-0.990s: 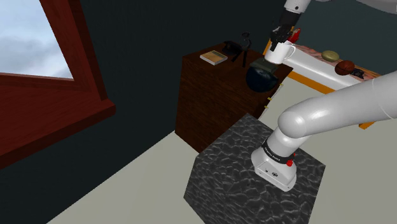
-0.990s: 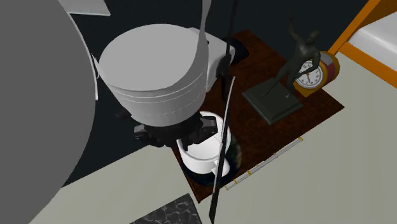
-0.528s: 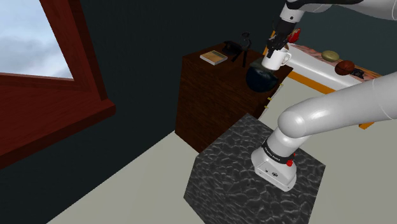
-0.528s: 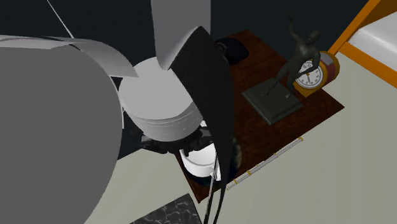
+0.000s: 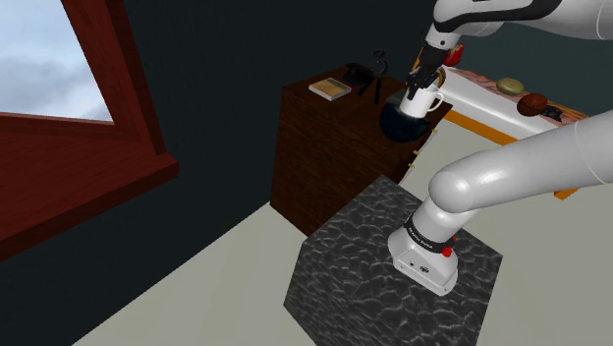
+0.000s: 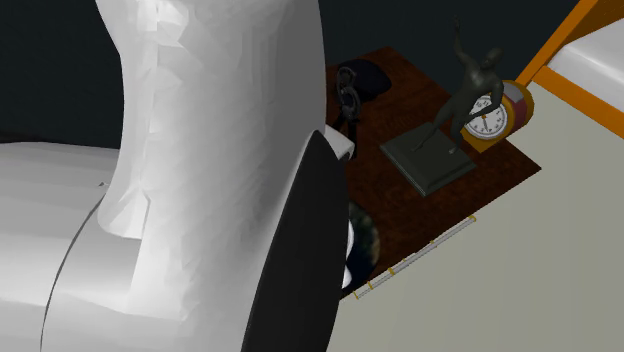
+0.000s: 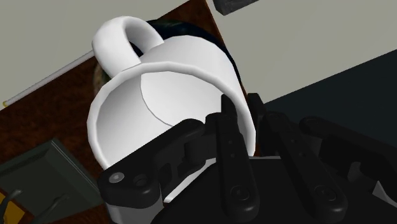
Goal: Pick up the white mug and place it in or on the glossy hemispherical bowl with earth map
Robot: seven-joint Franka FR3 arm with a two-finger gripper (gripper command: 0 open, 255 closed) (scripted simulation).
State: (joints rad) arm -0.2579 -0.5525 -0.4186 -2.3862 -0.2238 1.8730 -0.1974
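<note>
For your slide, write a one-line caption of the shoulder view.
Black gripper holds the white mug over the dark bowl on a brown cabinet.

The white arm (image 5: 511, 177) rises from its base, bends at the elbow and reaches up toward the shoulder view's left. Its black pincer (image 5: 424, 79) points downward, fingers (image 7: 227, 127) clamped across the wall of a white mug (image 5: 420, 100).

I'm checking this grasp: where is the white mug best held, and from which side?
By the rim wall opposite the handle, from above: the mug opens toward the hand, whose fingers clasp that thin wall, one inside, one outside.
</note>
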